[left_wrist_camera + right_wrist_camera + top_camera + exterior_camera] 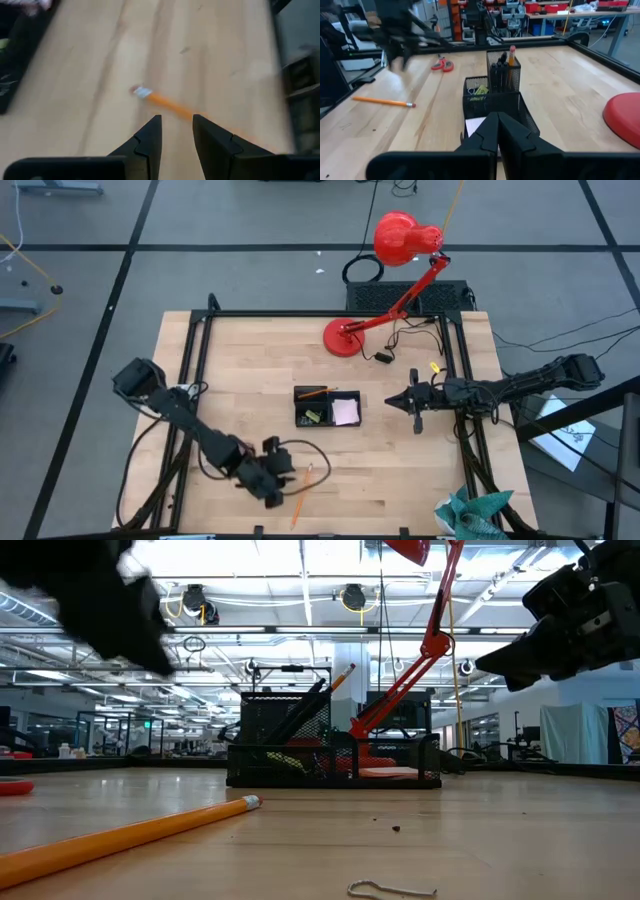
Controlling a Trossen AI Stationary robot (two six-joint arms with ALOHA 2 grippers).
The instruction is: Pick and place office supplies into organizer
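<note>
From the top-down cam, the left gripper (278, 480) hangs over the near-left part of the table (400, 480), right beside an orange pencil (302, 492) that lies flat, long axis running diagonally from the front edge up toward the organizer (327, 408) mid-table. The right gripper (400, 401) sits just right of the organizer, a red lamp (385, 275) behind.

Low cam: the pencil (120, 838) lies on the wood, eraser end pointing toward the mesh organizer (330, 745), which has pencils standing tilted in its cup. A bent paperclip (392, 889) lies up front.

Left wrist cam: fingers (150, 142) are spread with a gap, nothing pinched; the pencil (167, 102) runs out ahead of them, eraser end farthest.

Right wrist cam: fingers (487, 135) are pressed together, empty, aimed at the organizer (497, 87). Red-handled scissors (442, 64) lie on the far side, the pencil (382, 102) off to one side.
</note>
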